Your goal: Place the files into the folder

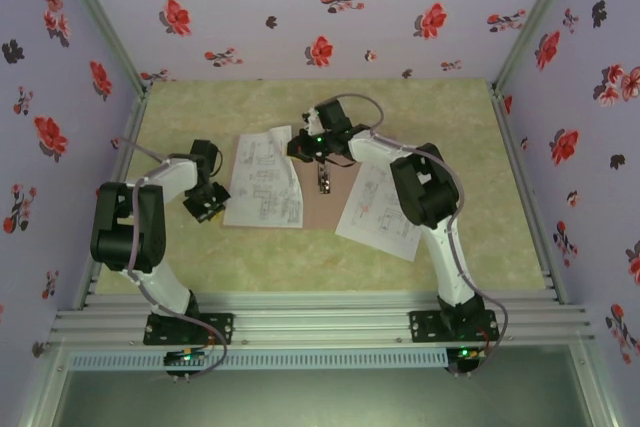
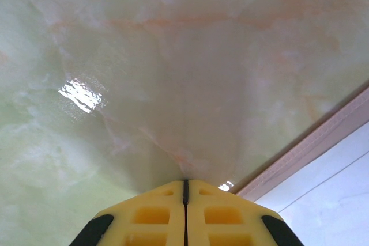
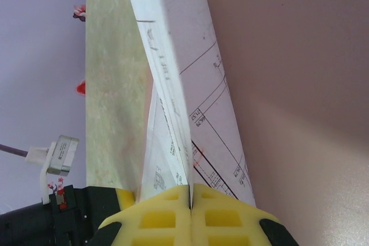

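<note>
a green marbled table (image 1: 200,257) seen from above, closed in by lilac walls (image 1: 300,7) printed with red flowers. the pinkish-brown folder (image 1: 322,209) lies flat near the middle of the table, mostly covered by paper. a small stack of white files (image 1: 262,182) with black line drawings lies over the folder's left part, and the stack's right edge curls upward. a second sheet (image 1: 378,215) lies at an angle over the folder's right side, its near corner hanging onto the bare table. the right arm reaches in from the near right and bends left over the folder, with the right gripper (image 1: 320,169) just right of the stack's raised edge. in the right wrist view the right gripper (image 3: 189,197) has its yellow fingers pressed together, pinching the edge of the files (image 3: 181,84), which stand up from the jaws like a thin tent; the folder (image 3: 294,84) fills the space to their right, and a strip of table (image 3: 109,84) and then wall lie to their left. the left gripper (image 1: 206,203) sits just left of the stack, low over the table. in the left wrist view the left gripper (image 2: 185,214) has its fingers closed together with nothing between them, the glossy table (image 2: 144,73) ahead, and the folder's edge (image 2: 314,145) with white paper (image 2: 331,205) on it at the lower right. whether the fingertips touch the table cannot be told.
</note>
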`<state>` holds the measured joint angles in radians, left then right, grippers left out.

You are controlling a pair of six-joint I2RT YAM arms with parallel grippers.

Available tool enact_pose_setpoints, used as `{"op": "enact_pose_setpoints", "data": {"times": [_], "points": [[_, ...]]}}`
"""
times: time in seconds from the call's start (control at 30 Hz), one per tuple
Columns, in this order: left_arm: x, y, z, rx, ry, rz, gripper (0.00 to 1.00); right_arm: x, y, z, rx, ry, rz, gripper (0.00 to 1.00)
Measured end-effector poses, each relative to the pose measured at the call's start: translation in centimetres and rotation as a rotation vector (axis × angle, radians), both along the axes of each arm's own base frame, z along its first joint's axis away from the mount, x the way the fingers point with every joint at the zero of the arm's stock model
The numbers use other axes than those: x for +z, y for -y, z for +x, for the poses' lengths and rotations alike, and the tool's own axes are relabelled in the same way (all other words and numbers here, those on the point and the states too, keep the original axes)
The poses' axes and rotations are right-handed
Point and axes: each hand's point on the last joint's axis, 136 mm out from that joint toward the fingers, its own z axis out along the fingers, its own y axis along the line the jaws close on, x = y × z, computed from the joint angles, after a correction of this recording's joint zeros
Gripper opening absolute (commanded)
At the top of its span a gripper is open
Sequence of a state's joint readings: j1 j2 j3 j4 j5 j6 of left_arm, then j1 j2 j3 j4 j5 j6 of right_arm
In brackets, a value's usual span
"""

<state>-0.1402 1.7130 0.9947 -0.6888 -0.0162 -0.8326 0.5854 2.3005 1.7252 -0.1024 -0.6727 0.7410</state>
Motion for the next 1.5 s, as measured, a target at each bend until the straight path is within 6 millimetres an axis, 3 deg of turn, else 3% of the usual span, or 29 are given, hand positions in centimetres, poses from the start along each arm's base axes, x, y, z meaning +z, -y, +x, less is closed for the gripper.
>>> {"op": "enact_pose_setpoints", "data": {"times": [0.43, 0.77, 0.8, 1.1, 1.23, 1.5], "points": [[0.0, 0.1, 0.1, -0.005, 0.005, 0.0, 0.07, -0.4, -0.1, 0.4, -0.007, -0.012, -0.028, 0.0], [0.0, 0.2, 0.2, -0.007, 0.008, 0.0, 0.07, -2.0, 0.0, -0.1, 0.002, -0.052, -0.066, 0.0], [0.0, 0.2, 0.2, -0.007, 0.008, 0.0, 0.07, -2.1, 0.0, -0.1, 0.003, -0.052, -0.072, 0.02], [0.2, 0.7, 0.6, -0.02, 0.031, -0.004, 0.07, -3.6, 1.3, -0.4, -0.021, -0.06, -0.167, 0.53], [0.4, 1.8, 1.6, -0.039, 0.075, -0.035, 0.07, -3.6, 2.6, -0.6, -0.054, -0.071, -0.237, 0.63], [2.3, 2.4, 2.6, -0.051, 0.154, -0.056, 0.13, 0.6, 4.2, -0.7, -0.111, -0.035, -0.298, 0.68]]}}
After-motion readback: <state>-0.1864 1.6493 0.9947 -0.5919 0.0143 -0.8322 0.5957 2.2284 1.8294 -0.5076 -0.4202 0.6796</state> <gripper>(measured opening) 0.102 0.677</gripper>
